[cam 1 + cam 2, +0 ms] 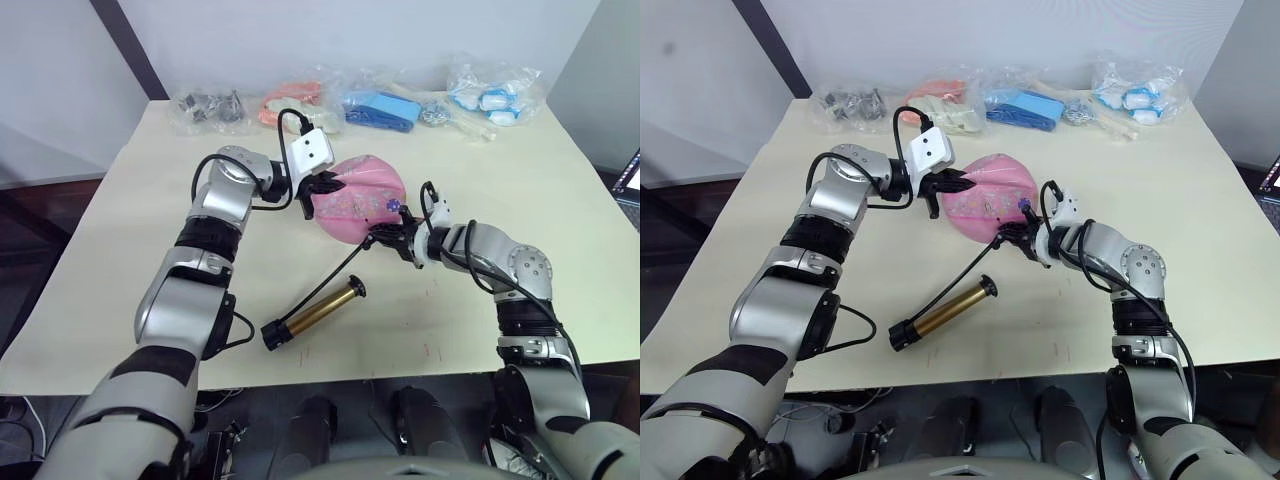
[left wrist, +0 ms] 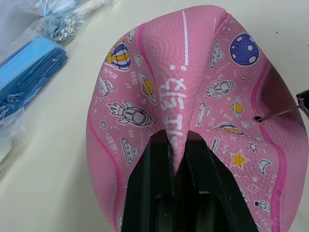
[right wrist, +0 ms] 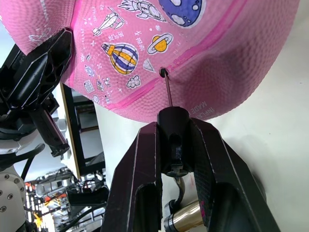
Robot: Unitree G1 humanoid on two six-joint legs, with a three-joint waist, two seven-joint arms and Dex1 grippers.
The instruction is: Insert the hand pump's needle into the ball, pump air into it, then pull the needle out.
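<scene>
The right gripper (image 3: 176,145) is clamped on the black fitting of the needle (image 3: 167,88), whose tip sits in the ball's (image 1: 355,200) valve hole; the left gripper (image 2: 177,159) pinches a fold of the soft, dented pink rubber; the hand pump (image 1: 313,313), a brass cylinder, lies at seven o'clock of the ball, hose trailing; plastic bags (image 1: 380,105) line the table's (image 1: 560,250) far edge at twelve o'clock, well apart; bare tabletop all round

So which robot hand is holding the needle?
The right gripper. It pinches the needle at the ball; the left gripper just squeezes the ball's pink skin.
</scene>
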